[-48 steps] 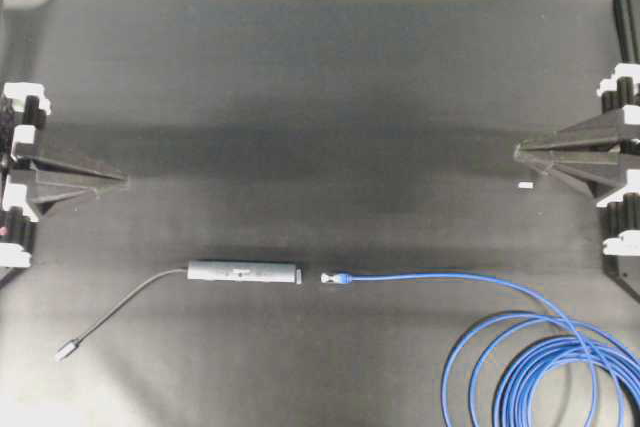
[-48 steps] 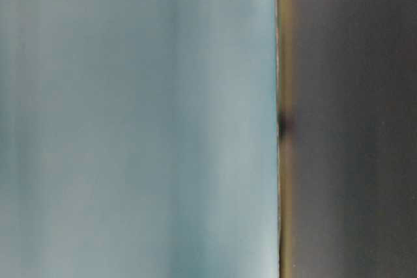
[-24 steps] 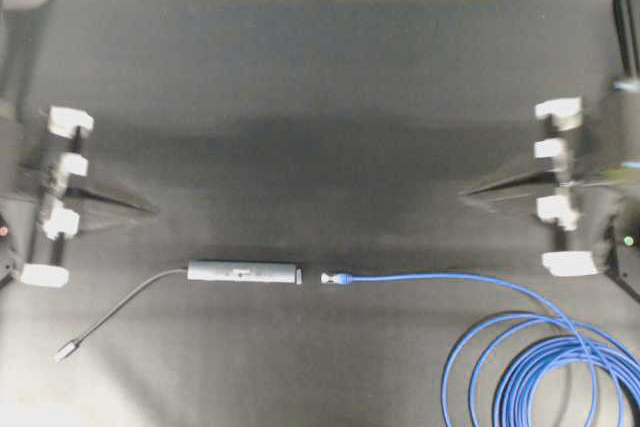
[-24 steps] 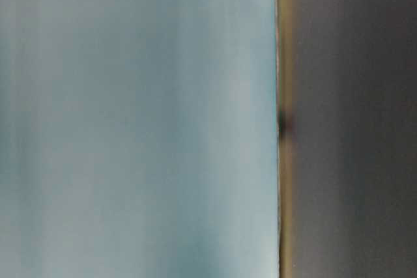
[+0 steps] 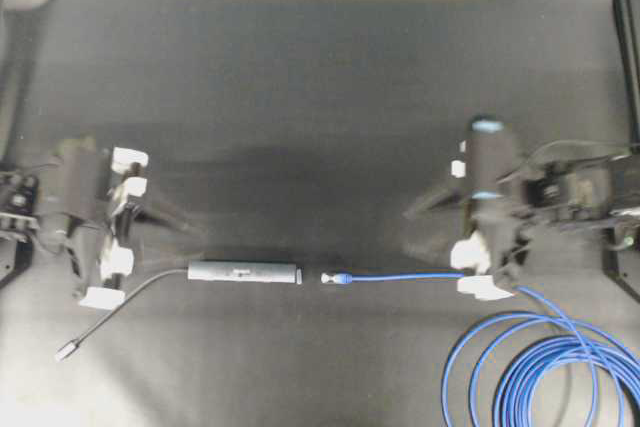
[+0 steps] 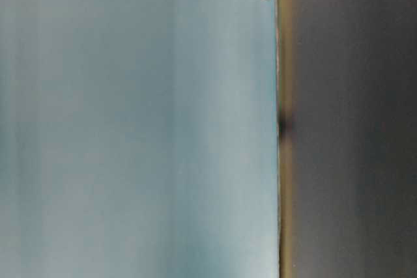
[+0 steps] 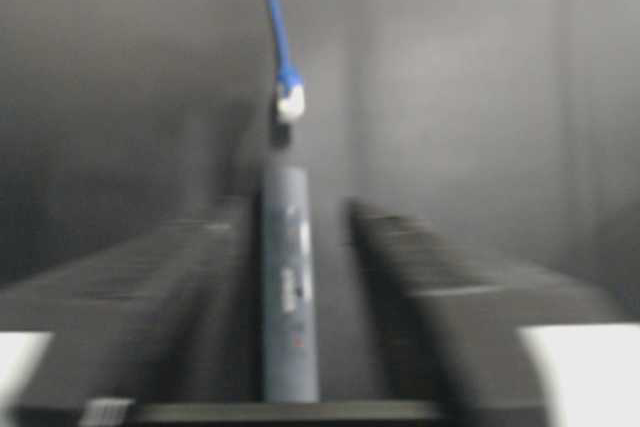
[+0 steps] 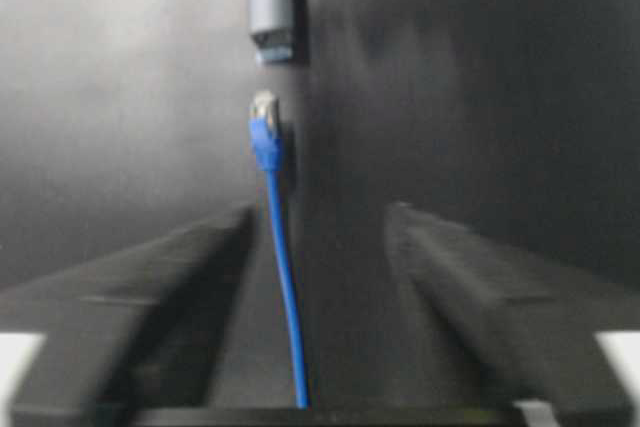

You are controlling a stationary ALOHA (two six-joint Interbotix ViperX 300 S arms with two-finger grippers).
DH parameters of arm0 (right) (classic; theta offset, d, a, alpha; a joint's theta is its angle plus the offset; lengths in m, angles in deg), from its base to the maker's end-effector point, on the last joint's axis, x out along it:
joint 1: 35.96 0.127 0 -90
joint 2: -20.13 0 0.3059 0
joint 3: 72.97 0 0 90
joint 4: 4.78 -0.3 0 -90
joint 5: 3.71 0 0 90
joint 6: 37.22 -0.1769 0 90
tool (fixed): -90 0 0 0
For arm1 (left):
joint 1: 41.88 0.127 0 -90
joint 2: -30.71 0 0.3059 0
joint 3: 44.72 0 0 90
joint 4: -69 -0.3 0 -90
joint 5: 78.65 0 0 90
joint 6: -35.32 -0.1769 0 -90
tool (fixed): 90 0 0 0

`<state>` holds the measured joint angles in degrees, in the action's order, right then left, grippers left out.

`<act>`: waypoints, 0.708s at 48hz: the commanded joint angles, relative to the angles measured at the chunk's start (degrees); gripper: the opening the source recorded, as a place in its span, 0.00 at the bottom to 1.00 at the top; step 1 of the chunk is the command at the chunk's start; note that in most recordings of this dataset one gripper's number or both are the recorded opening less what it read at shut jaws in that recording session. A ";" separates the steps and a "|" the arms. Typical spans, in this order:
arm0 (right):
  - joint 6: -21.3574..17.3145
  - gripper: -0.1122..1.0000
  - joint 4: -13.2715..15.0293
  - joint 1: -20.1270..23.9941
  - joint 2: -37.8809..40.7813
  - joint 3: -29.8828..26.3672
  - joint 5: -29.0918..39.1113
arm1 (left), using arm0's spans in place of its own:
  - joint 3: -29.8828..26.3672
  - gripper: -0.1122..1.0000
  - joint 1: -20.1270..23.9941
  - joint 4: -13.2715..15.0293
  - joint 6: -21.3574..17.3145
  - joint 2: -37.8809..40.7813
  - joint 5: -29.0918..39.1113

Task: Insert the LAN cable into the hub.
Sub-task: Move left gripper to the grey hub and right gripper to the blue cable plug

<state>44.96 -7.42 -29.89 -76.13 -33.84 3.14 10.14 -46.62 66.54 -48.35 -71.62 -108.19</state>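
Left gripper (image 7: pixel 300 237): spread wide above the black table (image 5: pixel 320 77), its two dark fingers (image 7: pixel 150 287) blurred in the left wrist view, gripping nothing.
Hub from the left gripper: the hub (image 7: pixel 288 277) lay flat between the spread fingers in the left wrist view, running away from the camera; whether the fingers touched it cannot be told.
Right gripper (image 8: pixel 320 227): also spread wide, holding nothing, well above the table at the right of the overhead view (image 5: pixel 440 207).
Cable from the right gripper: the LAN cable (image 8: pixel 283 287) ran between the two fingers, nearer the left one in the right wrist view, with its plug (image 8: pixel 264 117) lying ahead of the fingertips.
Hub and plug: the hub (image 5: pixel 245 272) lay lengthwise near the table's centre, the plug (image 5: pixel 335 277) just beside its right end, a small gap between them.
Grey cord (image 5: pixel 125 302): trailed from the hub's left end toward the near left.
Cable loops (image 5: pixel 545 372): wound at the near right corner.
Table-level view: blurred, showing nothing of the task.
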 commanded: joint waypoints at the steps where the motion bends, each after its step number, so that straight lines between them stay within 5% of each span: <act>1: -0.79 0.72 -0.09 1.49 2.20 -1.67 -0.62 | -0.97 0.62 -0.26 -0.09 0.18 1.93 -0.79; 6: -0.79 0.87 0.00 1.58 4.04 -2.90 -0.53 | -0.35 0.83 -0.26 -0.09 0.44 4.39 -1.23; 15: -0.88 0.85 0.00 1.58 5.54 -3.78 -0.62 | 2.11 0.71 -0.09 -0.09 0.53 12.13 -12.13; 34: -2.81 0.85 -0.35 1.58 5.98 -4.48 -0.35 | 1.76 0.73 -0.26 -0.09 2.99 29.44 -32.34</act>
<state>43.37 -7.50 -28.31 -70.42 -37.44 2.97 12.43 -46.80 66.54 -45.45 -44.02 -137.72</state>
